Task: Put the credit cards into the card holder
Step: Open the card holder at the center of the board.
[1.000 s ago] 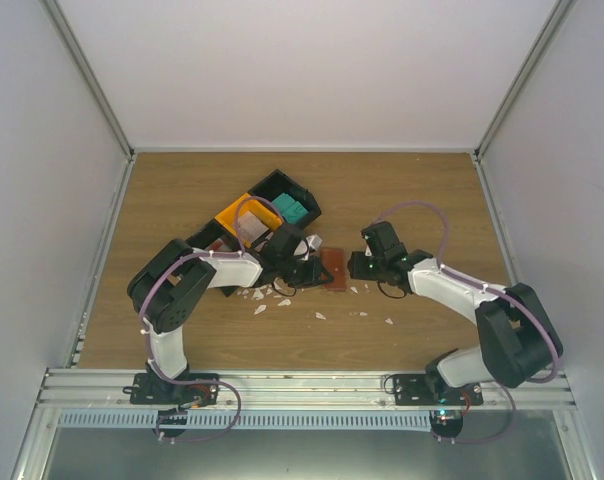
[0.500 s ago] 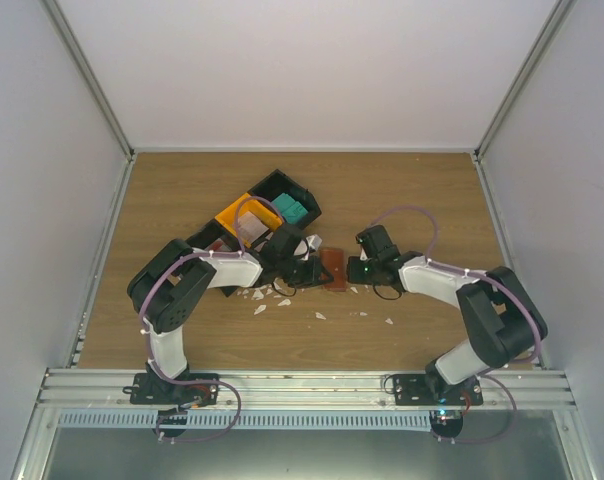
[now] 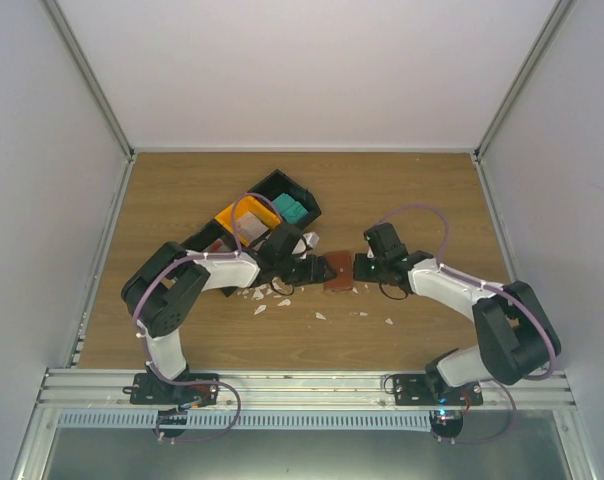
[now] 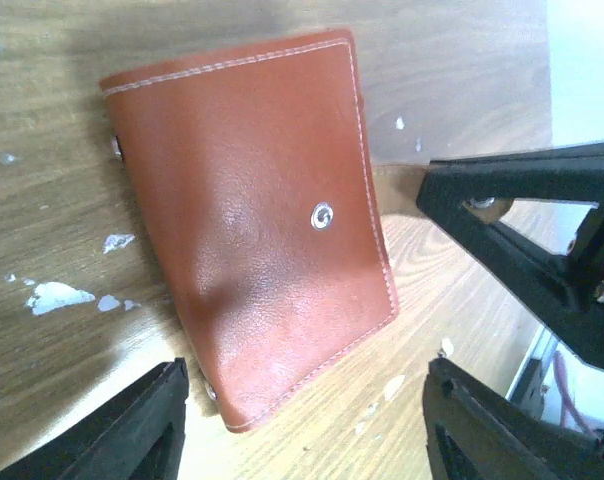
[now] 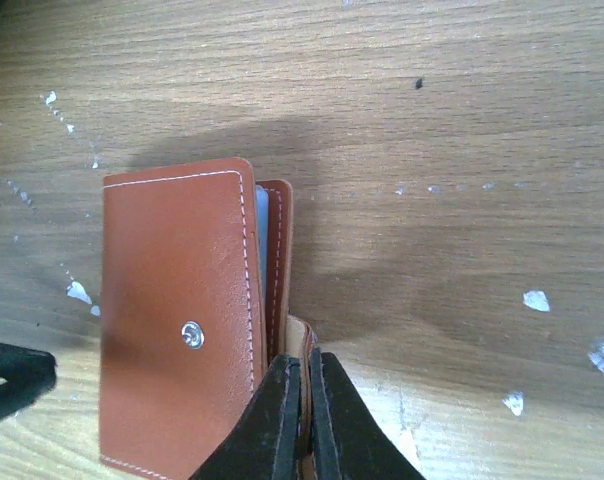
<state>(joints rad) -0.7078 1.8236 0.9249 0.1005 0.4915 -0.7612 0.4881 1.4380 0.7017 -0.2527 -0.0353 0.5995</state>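
Observation:
The card holder point(image 3: 336, 270) lies folded shut on the wood between the two arms. It is reddish-brown leather point(image 4: 252, 220) with a metal snap. My left gripper point(image 4: 312, 440) is open, its fingers apart on either side of the holder's near corner without touching it. My right gripper point(image 5: 304, 400) is shut on a thin leather flap at the holder's point(image 5: 172, 320) edge, and a light blue lining shows in the fold. A teal credit card point(image 3: 290, 210) stands in the tray, and a pale one point(image 3: 250, 228) lies in its orange part.
The black-and-orange compartment tray point(image 3: 282, 185) sits behind the left arm's wrist. Small white scraps point(image 3: 282, 300) are scattered on the wood in front of the holder. Grey walls close in both sides and the back.
My left gripper has opened and let go of the card holder. My right gripper has closed on the holder's edge flap, and the holder has turned slightly.

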